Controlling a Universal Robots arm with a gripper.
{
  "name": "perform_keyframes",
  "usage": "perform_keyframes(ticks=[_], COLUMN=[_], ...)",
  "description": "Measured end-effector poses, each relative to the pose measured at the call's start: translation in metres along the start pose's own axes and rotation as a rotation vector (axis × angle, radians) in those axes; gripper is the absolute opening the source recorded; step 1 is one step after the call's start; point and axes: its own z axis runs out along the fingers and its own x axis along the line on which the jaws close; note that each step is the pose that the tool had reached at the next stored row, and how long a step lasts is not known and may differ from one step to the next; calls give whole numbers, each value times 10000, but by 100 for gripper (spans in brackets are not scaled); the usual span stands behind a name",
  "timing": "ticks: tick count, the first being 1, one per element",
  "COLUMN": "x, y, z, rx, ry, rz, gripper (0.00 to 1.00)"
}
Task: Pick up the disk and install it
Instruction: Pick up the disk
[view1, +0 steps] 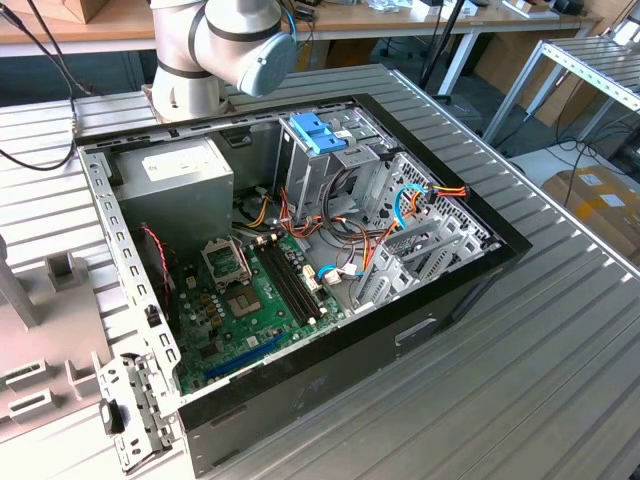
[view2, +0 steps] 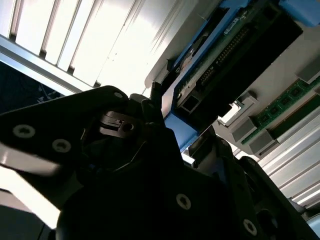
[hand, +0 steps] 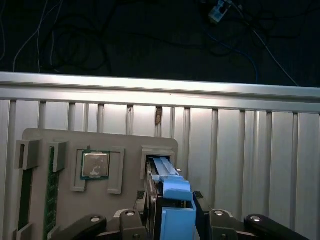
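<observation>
Hand (hand: 174, 201) closing around disk (hand: 169, 181); contact hidden.

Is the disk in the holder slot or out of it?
In: the disk stands on edge in the grey holder's slot, gripper around it.

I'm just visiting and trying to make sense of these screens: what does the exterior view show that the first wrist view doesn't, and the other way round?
Exterior view: the open computer case with its motherboard and power supply, and the arm beyond it. First wrist view: a chip in a recess and the disk in its light blue frame standing in a slot, the tool astride it. Both: the ribbed metal table and, it seems, the grey parts holder.
</observation>
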Motion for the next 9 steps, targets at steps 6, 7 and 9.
perform_keyframes(ticks=[6,7,9], x=[0,0,0], y=[0,0,0], z=[0,0,0], rx=[0,0,0], ry=[-1,0,0], rz=[-5,-6,-11], gripper=[38,38,38])
